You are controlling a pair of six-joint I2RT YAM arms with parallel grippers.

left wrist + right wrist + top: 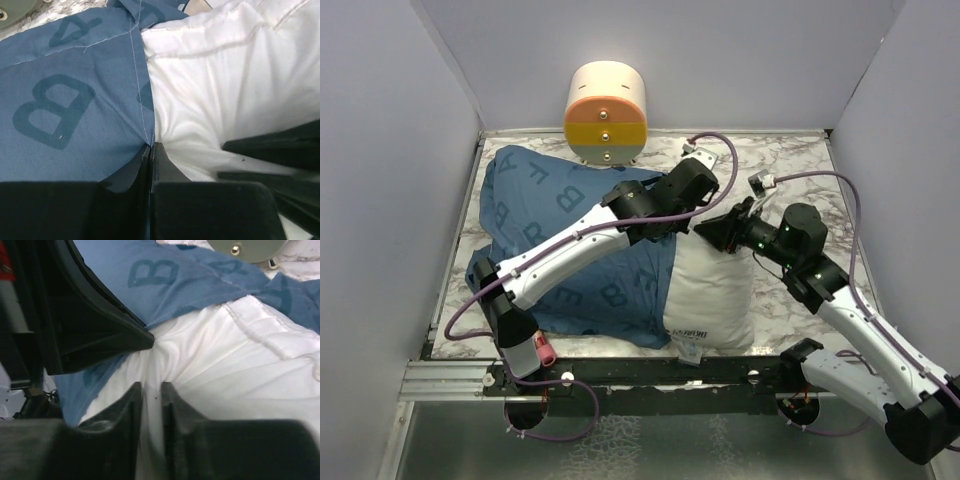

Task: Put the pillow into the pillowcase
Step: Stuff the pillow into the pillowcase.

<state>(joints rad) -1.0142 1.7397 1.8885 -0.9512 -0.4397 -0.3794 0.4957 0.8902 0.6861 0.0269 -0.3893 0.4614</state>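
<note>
1. Nearest me, the pillow [712,292] lies on the table [800,300], right of centre. Its printed label [692,330] is at the near end. The right-hand part of the pillow is bare white; the left side meets the pillowcase edge. I cannot see how much of it is already inside.
2. Right gripper [150,386]: my fingers are almost together with only a narrow slit between them. A fold of pillow cloth is pinched there, and wrinkles run into the slit.
3. Left gripper [151,146]: fully closed on the stitched hem of the pillowcase [610,300], right where blue meets white.
4. Handling, pillow (my judgement): light, plump and very soft, and it dents under my fingers. A pinch gathers only the skin, so it is better to grip at a seam or corner and then feed it in by bunching.
5. Handling, pillowcase (my judgement): thin, limp and easily dragged. The doubled hem at the mouth is the only firm hold.
6. The pillowcase spreads left and far across the table, crumpled.
7. Farthest off, a cream-and-orange cylinder [605,112] stands at the far edge. It is not involved.
</note>
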